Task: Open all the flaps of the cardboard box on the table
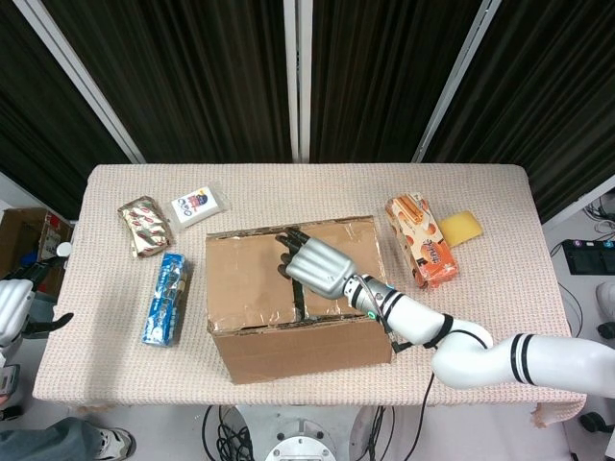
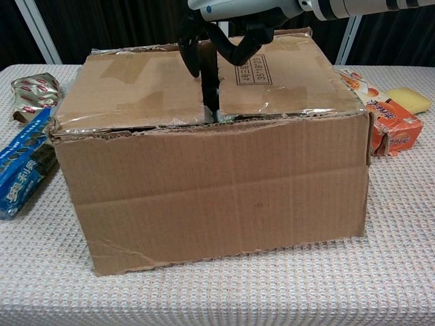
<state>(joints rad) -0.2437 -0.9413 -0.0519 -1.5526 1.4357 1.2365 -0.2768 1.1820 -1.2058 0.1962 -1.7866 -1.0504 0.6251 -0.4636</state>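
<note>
My right hand [image 1: 315, 264] hovered directly over the brown cardboard box [image 2: 211, 197] at mid-table, dark fingers [image 2: 212, 68] curled and dipping into the front-to-back seam between its two closed top flaps.

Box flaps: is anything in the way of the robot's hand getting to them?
Nothing visible. The right hand is already over the cardboard box, fingers reaching into the gap between the two closed top flaps.

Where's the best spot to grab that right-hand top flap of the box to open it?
Probably its inner edge at the center gap, from above: the right flap lies flat, and only that slit offers an edge. The right hand has fingers there.
</note>
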